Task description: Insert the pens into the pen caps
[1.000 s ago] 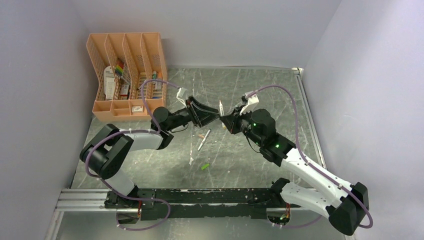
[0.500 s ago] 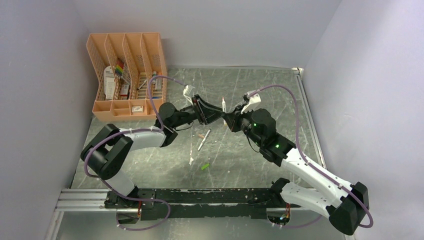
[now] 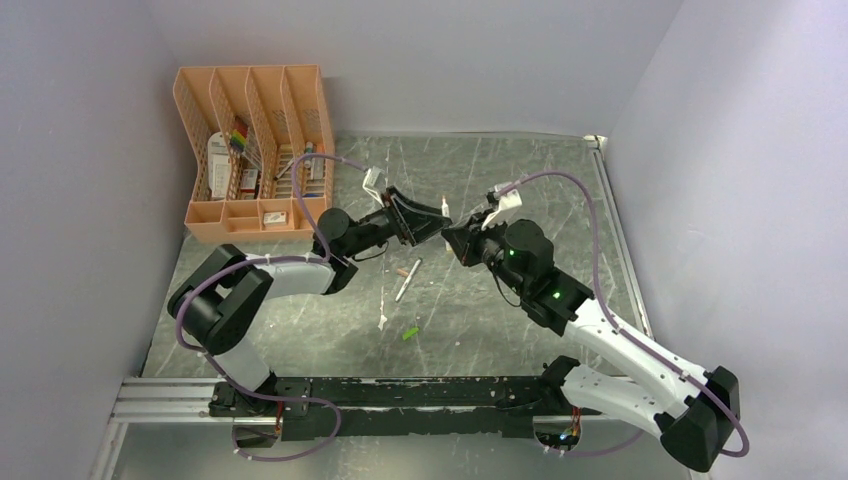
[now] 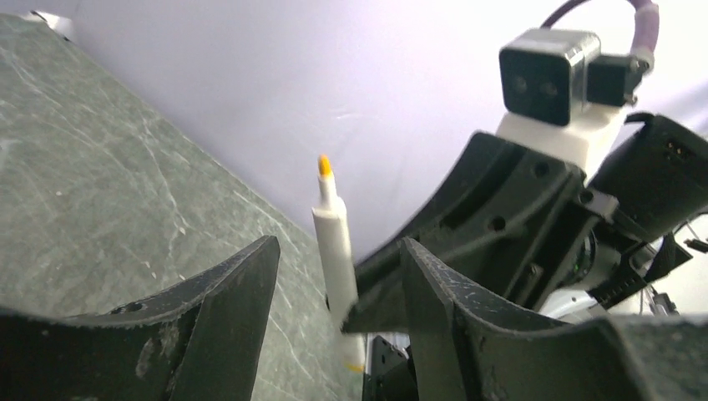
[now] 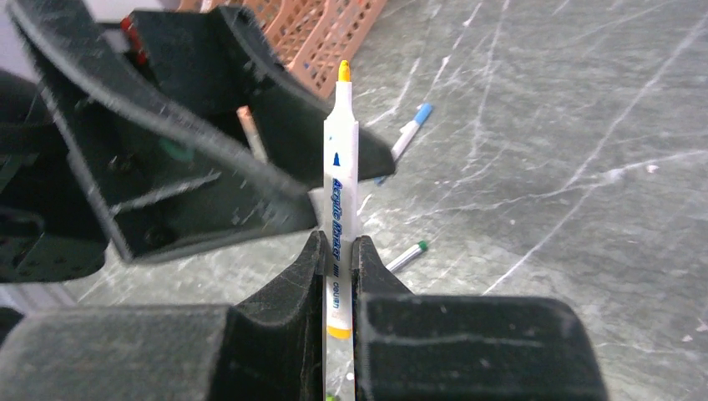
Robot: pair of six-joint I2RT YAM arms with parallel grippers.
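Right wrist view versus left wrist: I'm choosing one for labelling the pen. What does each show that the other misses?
Right wrist only: print on the yellow-tipped pen, a blue-tipped pen and a green-tipped pen lying on the table, the peach organiser. Left wrist only: the right arm's camera. Both: that pen upright in the shut right gripper, the open left gripper, the table.

We see a grey-green, marbled counter [image 3: 520, 170], scored all over with white scratches. A peach mesh organiser [image 3: 190, 130] stands on its far left corner, against the wall. Near the middle lie a blue-tipped pen [image 5: 412, 127] and a green-tipped pen [image 5: 408, 255], apart from each other. From above we also find a pink cap [image 3: 403, 270] and, nearer to us, a green cap [image 3: 409, 333], both lying loose on the bare surface.
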